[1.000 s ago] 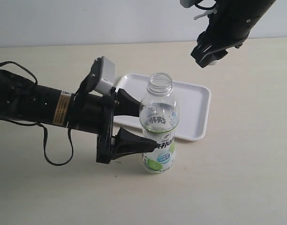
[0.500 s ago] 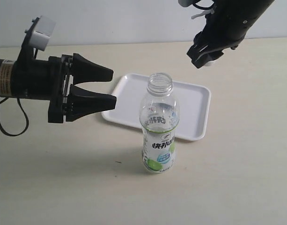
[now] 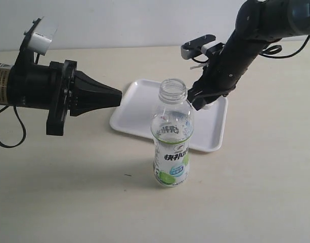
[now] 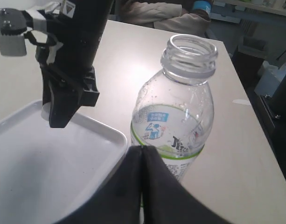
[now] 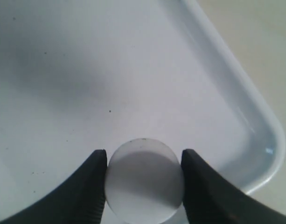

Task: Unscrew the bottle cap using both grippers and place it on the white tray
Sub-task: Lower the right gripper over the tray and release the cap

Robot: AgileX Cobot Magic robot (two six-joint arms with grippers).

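The clear bottle [image 3: 171,136] with its white-and-green label stands upright and uncapped on the table, just in front of the white tray [image 3: 139,109]. The small white bottle cap [image 5: 143,179] sits between the black fingers of my right gripper [image 5: 143,155], which is shut on it low over the tray's floor [image 5: 133,70]; whether the cap touches the tray I cannot tell. In the exterior view the right gripper [image 3: 199,103] hangs over the tray's right half behind the bottle neck. My left gripper [image 3: 119,96] is left of the bottle, apart from it, shut with nothing in it; its tips [image 4: 142,149] point at the bottle [image 4: 180,107].
The cream table [image 3: 256,192] stretches around the bottle and tray. A black cable [image 3: 8,142] loops under the left arm at the left edge. The right arm [image 3: 246,40] slants down from the upper right, with a grey block [image 3: 197,46] on it.
My left gripper let go of the bottle, drew back to the left and shut. The right arm came down from above with the cap to just over the tray.
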